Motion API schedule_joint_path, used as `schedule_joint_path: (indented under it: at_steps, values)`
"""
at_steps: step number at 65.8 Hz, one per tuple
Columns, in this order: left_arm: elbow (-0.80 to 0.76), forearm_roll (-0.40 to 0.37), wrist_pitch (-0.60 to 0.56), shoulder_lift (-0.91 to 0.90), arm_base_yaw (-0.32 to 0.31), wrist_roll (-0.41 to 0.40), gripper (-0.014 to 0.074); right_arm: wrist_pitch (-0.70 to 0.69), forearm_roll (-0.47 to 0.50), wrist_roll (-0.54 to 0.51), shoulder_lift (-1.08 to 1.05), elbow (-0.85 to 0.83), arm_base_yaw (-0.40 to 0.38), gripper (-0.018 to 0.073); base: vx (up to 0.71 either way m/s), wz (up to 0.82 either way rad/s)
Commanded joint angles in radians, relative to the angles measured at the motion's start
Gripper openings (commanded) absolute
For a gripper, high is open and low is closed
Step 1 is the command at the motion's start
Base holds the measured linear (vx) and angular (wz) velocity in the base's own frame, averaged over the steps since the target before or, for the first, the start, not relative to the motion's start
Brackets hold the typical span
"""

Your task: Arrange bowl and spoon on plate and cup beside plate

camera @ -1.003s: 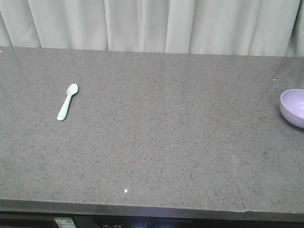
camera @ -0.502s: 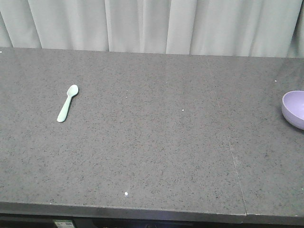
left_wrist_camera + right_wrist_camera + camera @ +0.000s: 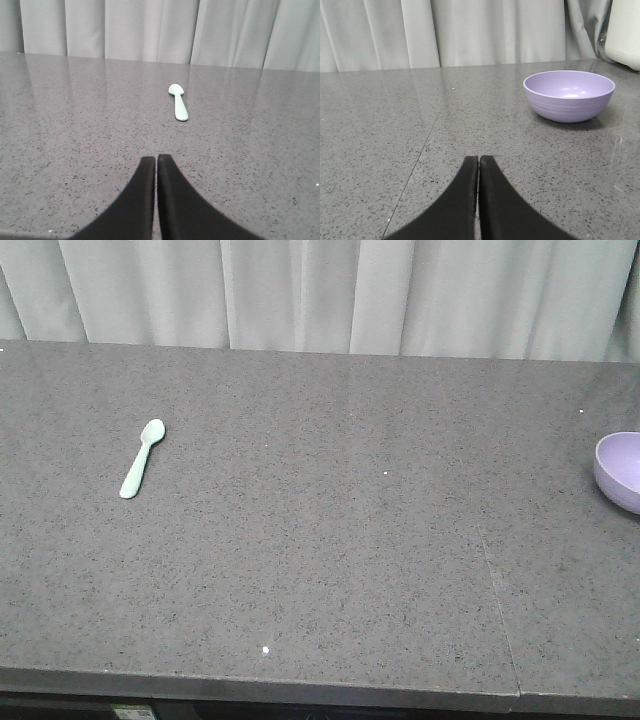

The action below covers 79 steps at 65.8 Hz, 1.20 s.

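The left gripper (image 3: pixel 156 159) sits well above the dark speckled countertop (image 3: pixel 75 150). Its two black fingers are pressed together with only a hairline slit between them, and they grasp nothing. Ahead of those fingertips and a little to their right lies the spoon (image 3: pixel 178 103), flat on the stone and well apart from the gripper. Its handle end is nearer the gripper and its oval head points away toward the back.

The right gripper (image 3: pixel 479 159) is in the same posture, fingers closed against each other and empty, well above the surface. A thin seam (image 3: pixel 417 165) in the stone runs to the left of its fingertips, angling away toward the back. Farther ahead and off to the right of the fingertips stands the bowl (image 3: pixel 568 95). It is upright with its open side up, has faint ridges round its wall, and touches nothing but the countertop. Beyond it, at the far right, a white rounded object (image 3: pixel 626 30) is cut off by the frame edge, and what it is cannot be told. A pale pleated curtain (image 3: pixel 470 30) hangs along the back edge.

In the front view the spoon lies toward the left and the bowl sits at the right edge, well apart.
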Motion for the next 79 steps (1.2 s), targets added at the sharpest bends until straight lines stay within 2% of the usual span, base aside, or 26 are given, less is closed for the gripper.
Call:
schedule_joint_path:
  at_steps: [1,79]
  values:
    - [0.030,0.000,-0.070,-0.017,0.000,-0.010,-0.0006,-0.071,-0.011,-0.002,-0.014,0.016,0.001,-0.0005,0.00,0.00]
    - [0.030,0.000,-0.070,-0.017,0.000,-0.010,-0.0006,-0.071,-0.011,-0.002,-0.014,0.016,0.001,-0.0005,0.01,0.00]
